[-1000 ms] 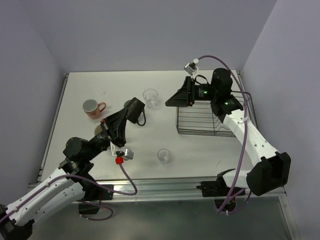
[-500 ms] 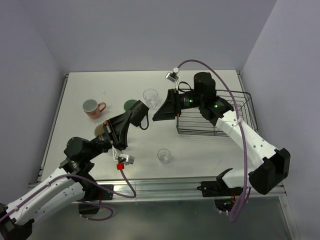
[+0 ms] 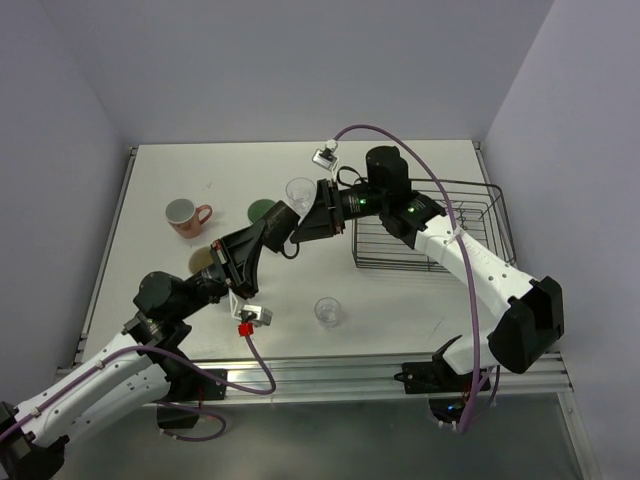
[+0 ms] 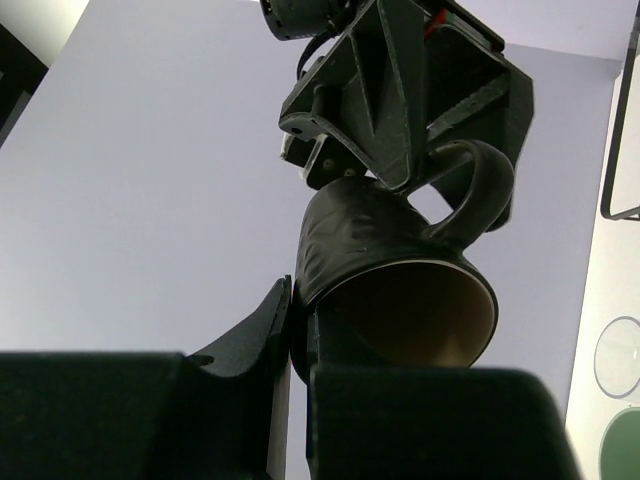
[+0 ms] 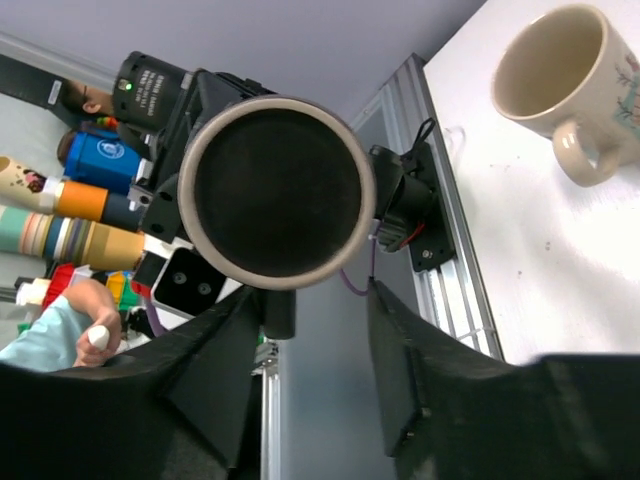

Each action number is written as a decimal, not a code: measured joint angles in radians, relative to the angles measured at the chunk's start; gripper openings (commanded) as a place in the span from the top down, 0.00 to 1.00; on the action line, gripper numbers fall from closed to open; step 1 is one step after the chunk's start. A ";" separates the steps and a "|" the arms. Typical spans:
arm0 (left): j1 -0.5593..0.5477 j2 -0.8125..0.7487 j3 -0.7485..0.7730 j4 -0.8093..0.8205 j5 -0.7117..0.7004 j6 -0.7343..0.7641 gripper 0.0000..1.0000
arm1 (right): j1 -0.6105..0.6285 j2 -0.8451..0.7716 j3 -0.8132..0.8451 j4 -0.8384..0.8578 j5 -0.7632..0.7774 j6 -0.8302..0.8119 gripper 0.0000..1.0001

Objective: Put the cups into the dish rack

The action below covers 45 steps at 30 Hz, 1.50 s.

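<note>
The dark brown cup (image 4: 390, 260) hung above the middle of the desk (image 3: 200, 170), left of the dish rack (image 3: 400, 265). We saw the left fingers (image 4: 250, 335) clamped on it (near its rim) and the right fingers (image 5: 400, 380) spread wide, facing its base.

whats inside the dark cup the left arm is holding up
Only a bare tan inner wall shows in the dark brown cup, nothing in it. The body of the left gripper covers the lower mouth, hiding the bottom.
</note>
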State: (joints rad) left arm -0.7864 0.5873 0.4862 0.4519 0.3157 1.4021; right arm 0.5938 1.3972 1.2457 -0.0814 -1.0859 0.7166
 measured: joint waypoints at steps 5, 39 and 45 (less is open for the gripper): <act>0.000 -0.001 -0.009 0.013 0.001 0.000 1.00 | 0.012 0.001 0.005 0.026 -0.003 0.012 0.59; -0.001 -0.011 -0.025 0.059 -0.018 0.052 0.29 | -0.089 0.019 0.050 -0.018 -0.014 -0.029 1.00; -0.001 -0.031 -0.025 0.037 -0.036 0.045 0.05 | -0.237 -0.018 0.100 -0.124 0.001 -0.130 1.00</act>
State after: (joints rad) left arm -0.7876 0.5560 0.4610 0.4889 0.2794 1.4471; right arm 0.3573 1.3788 1.3453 -0.2050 -1.0847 0.5869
